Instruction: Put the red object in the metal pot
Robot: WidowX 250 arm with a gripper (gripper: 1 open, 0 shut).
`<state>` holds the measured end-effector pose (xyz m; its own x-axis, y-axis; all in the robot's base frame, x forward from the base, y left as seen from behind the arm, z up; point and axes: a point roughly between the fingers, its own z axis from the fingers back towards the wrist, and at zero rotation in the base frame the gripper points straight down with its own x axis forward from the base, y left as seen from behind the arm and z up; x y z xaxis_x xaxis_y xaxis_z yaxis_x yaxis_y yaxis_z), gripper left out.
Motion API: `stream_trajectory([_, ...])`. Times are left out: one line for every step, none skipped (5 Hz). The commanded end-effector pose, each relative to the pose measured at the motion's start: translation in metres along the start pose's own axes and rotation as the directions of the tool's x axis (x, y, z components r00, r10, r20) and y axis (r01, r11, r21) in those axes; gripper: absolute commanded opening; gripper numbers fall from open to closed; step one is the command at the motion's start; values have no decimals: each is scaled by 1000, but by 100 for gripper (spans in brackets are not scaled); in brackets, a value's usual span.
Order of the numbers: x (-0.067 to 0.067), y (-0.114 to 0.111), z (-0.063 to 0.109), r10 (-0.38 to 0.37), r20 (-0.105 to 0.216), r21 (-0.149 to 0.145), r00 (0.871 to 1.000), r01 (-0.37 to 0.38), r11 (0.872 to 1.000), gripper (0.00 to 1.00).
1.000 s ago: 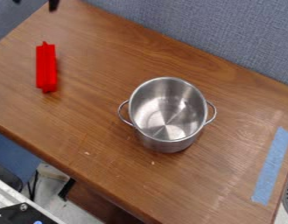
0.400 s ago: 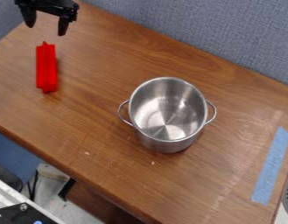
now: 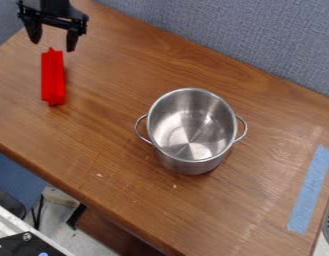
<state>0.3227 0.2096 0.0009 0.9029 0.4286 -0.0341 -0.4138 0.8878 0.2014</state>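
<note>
Red block (image 3: 53, 77), well left of the pot (image 3: 192, 129), looks light and rigid; the wide-open claw (image 3: 56, 36) should pinch its narrow sides.

From my remote station I see a tabletop (image 3: 113, 120) of reddish-brown wood, its grain visible and its finish a soft satin that catches pale glare near the right edge. The metal pot (image 3: 192, 129) is polished steel, mirror-bright inside. The red object (image 3: 53, 78) looks smooth, plain and evenly coloured. My hand (image 3: 55, 38) is matt black. A strip of blue tape (image 3: 308, 187) lies dull on the wood.
</note>
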Motion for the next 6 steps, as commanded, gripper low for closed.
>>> stream_trajectory([-7,25,2,14,22,-23,1000,-14,1000,100])
stream_trajectory([-22,42,0,-15,17,-62,1000,17,998,100])
stream_trajectory([-29,37,-16,-5,12,-89,1000,6,996,100])
stream_trajectory([-33,28,-35,-36,8,-104,999,37,994,0])
stream_trajectory([-39,20,-51,-66,5,-113,998,66,991,0])
stream_trajectory([-60,7,-46,-85,7,-118,996,86,989,0])
